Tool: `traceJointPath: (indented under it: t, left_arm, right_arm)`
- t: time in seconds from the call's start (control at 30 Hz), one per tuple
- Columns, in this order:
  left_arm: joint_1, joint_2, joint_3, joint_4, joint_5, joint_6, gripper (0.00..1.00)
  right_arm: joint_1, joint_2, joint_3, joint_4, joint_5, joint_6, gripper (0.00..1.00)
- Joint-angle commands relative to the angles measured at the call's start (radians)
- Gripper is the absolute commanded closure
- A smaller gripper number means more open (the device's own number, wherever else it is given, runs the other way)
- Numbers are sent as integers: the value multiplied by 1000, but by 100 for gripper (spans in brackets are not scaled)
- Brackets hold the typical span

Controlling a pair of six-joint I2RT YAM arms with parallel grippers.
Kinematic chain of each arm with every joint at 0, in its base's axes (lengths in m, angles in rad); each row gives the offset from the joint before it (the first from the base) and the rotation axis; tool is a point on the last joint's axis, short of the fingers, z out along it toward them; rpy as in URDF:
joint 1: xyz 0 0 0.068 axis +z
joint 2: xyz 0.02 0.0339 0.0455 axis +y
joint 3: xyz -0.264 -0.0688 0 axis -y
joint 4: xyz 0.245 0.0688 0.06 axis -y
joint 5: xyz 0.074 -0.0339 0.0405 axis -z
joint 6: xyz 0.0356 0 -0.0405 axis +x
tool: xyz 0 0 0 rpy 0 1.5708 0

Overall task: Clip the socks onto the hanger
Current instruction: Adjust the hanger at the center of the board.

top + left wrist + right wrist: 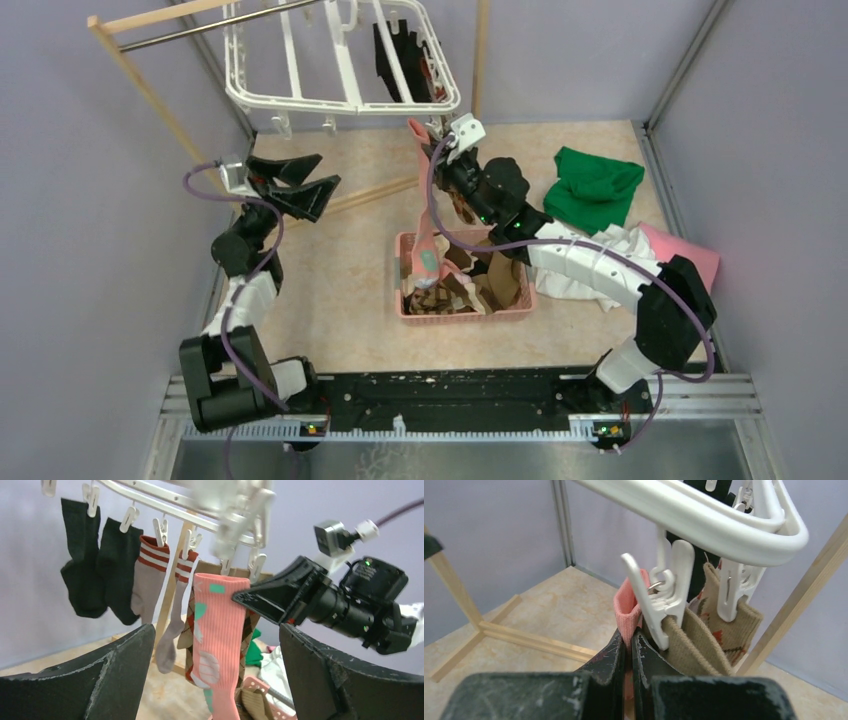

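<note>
- lilac walls close in a mottled beige tabletop [350, 170], where a wooden rack [140, 77] carries the white hanger [300, 100] above the far side.
- black socks [85, 565] and striped socks [150, 575] hang clipped already; more socks lie in the pink basket [465, 314] below.
- right gripper [630, 637] has its jaws pressed together on the cuff of the pink-teal sock [216, 630], lifting it up beside a clip that already holds the argyle sock; the rest of the sock dangles toward the basket.
- the cuff sits just beside that clip, touching or nearly so; i cannot tell whether any of it is inside the clip's mouth.
- left gripper [328, 170] hovers well apart to the left, jaws spread wide, holding nothing.
- likely slip: letting go before the clip bites would drop the sock back into the basket.
- the hanger hangs loose, so a push on the clip could swing it away, with nothing steadying it.
- the argyle sock [724, 625] is pinned right next door; crowding it could tug it from its clip.
</note>
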Motion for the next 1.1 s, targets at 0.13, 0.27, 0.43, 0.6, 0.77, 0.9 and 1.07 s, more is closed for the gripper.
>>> traceJointPath:
  t: [0.13, 0.27, 0.43, 0.6, 0.77, 0.9, 1.07]
  left_arm:
    - [30, 225, 184, 372, 100, -266, 1]
    - [28, 243, 256, 371, 129, -242, 1]
    - [11, 238, 307, 371, 178, -185, 1]
    - [-83, 215, 287, 370, 191, -11, 1]
    - [-159, 198, 239, 338, 108, 166, 1]
    - [-216, 189, 224, 302, 38, 296, 1]
    - [-219, 187, 202, 310, -54, 347, 1]
  right_arm:
    - [-17, -67, -7, 41, -45, 25, 100]
    - [-22, -63, -4, 38, -55, 25, 100]
    - [-29, -55, 5, 32, -65, 27, 100]
    - [-34, -51, 15, 23, -70, 31, 100]
    - [-39, -54, 18, 12, -75, 33, 100]
    - [-38, -52, 15, 10, -79, 33, 100]
    - [-41, -48, 19, 11, -83, 34, 100]
